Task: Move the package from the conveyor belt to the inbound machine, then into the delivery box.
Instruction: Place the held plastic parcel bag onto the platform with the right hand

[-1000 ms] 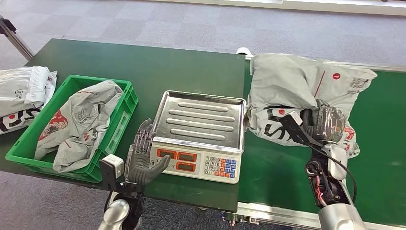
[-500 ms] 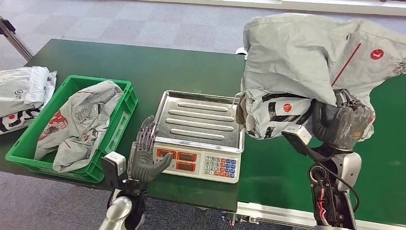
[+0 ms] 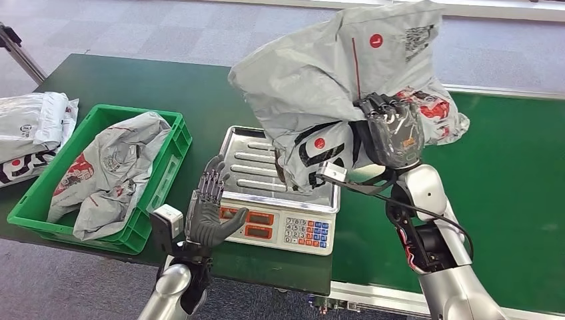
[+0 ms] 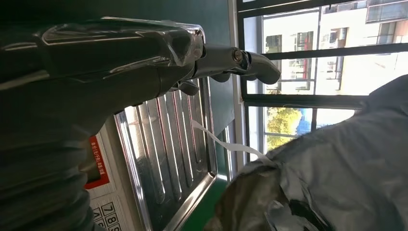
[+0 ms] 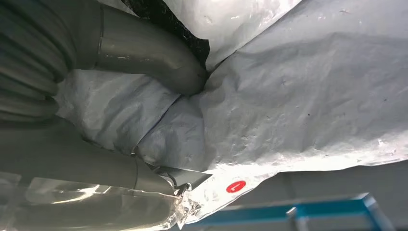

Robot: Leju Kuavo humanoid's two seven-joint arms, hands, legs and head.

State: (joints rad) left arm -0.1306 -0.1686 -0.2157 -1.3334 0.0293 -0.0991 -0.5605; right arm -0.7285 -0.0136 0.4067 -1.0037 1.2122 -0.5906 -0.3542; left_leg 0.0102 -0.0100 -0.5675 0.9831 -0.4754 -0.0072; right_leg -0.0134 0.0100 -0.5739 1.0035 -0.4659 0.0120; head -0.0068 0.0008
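Grey crumpled plastic mailer package (image 3: 320,87) hangs above the steel ribbed weighing pan (image 3: 260,163) of the inbound scale, lifted clear of the green conveyor belt (image 3: 526,173). The right hand (image 3: 390,130) grips a bunched fold near its middle, so both ends droop. Its long axis runs diagonally, the upper end pointing away from the robot. The left hand (image 3: 208,210) waits with fingers spread, beside the scale, likely ready to assist.

Even, soft overhead light across the head view, sharp throughout, faint shadows only. Mild sheen on the steel scale tray (image 3: 283,163). Left wrist view dim up close, windows (image 4: 317,62) blown out bright behind. Right wrist view close, slightly soft, hand (image 5: 72,110) in shade.
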